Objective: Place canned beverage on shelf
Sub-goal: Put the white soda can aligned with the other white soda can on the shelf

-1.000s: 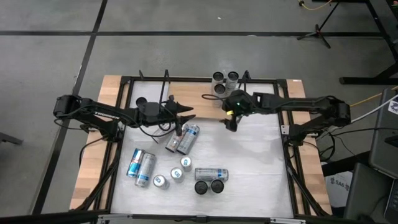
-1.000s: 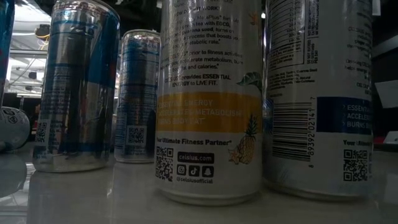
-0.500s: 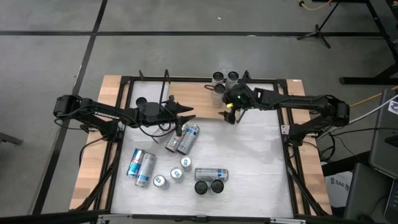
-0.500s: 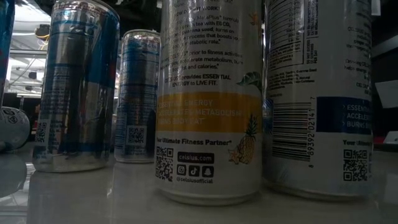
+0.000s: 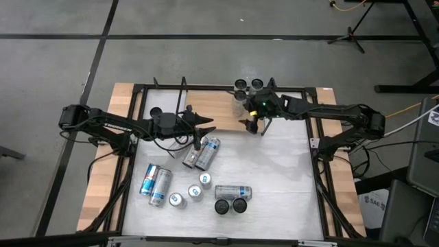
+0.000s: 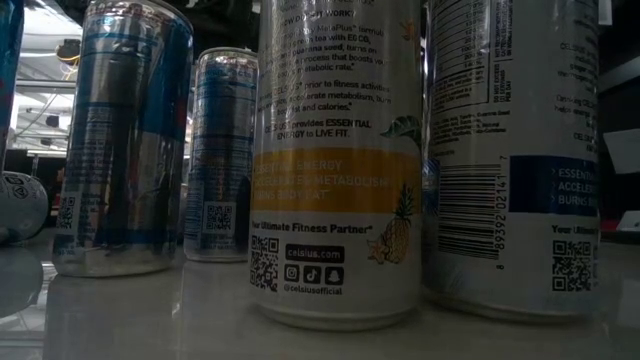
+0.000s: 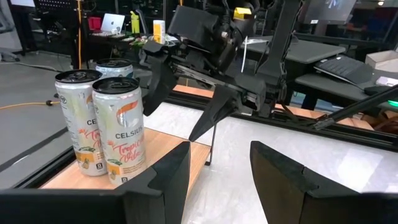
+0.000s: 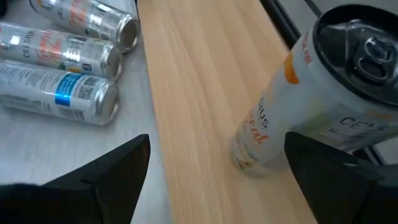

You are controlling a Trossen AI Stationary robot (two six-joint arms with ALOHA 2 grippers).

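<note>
The shelf (image 5: 212, 106), a light wooden board in a black rod frame, lies along the table's far edge. Three cans (image 5: 248, 88) stand upright on its right end, two of them white tropical cans (image 7: 118, 127). My right gripper (image 5: 252, 125) hangs open over the board beside them, slanting down. One standing can (image 8: 292, 106) is just ahead of its fingers, one of which touches it. My left gripper (image 5: 210, 126) waits open and level at the board's near edge, holding nothing. Three silver cans (image 5: 202, 154) lie on the white tabletop just near of it.
Several more cans lie or stand on the near half of the tabletop (image 5: 288, 178), among them two blue-silver ones (image 5: 155, 183) and a lying one (image 5: 233, 191). In the low view, standing cans (image 6: 335, 160) block the sight. The board's left half is bare.
My right gripper has moved toward the table's far edge, over the shelf board and nearer the standing cans, and has stayed open. The nearest standing can has shifted slightly toward the far edge; the other cans have not moved.
</note>
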